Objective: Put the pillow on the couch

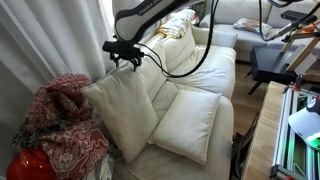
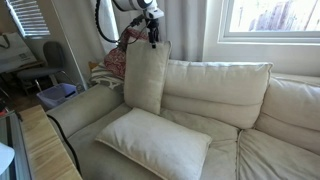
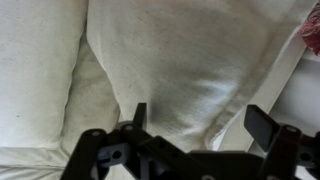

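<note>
The pillow (image 1: 122,108) is a large off-white cushion standing upright on the couch (image 1: 215,75), leaning at the armrest end. It also shows against the back cushion in an exterior view (image 2: 147,78). My gripper (image 1: 127,52) hovers at its top edge, as an exterior view (image 2: 152,38) also shows. In the wrist view my gripper (image 3: 200,118) has its fingers wide apart, with the pillow's seamed edge (image 3: 215,120) between them and not pinched. A smaller, smoother cream pillow (image 1: 190,125) lies flat on the seat (image 2: 155,142).
A red patterned blanket (image 1: 62,125) is piled beside the couch's armrest, by the curtain. A dark chair (image 1: 270,60) and a paler white sofa (image 1: 228,18) stand beyond. An office chair (image 2: 50,62) and a blue box (image 2: 55,95) stand on the wood floor.
</note>
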{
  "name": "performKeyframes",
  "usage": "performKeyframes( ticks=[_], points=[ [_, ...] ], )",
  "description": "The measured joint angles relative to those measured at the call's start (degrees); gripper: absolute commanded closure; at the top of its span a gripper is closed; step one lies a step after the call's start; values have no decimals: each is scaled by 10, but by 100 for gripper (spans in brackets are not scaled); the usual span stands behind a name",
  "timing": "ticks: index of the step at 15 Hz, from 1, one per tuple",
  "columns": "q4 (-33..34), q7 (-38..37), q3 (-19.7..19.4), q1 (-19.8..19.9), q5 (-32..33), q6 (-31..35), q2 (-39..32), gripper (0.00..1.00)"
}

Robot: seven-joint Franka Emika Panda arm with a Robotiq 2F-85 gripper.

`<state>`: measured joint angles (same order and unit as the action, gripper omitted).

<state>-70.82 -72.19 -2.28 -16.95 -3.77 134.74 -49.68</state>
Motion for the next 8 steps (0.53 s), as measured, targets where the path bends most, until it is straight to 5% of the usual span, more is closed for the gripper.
performKeyframes(
  ticks=[2,8],
  points=[
    [0,-7,-1,0,0,45,-18,27],
    [12,-6,-5,-2,6,-29,-31,70]
  ],
)
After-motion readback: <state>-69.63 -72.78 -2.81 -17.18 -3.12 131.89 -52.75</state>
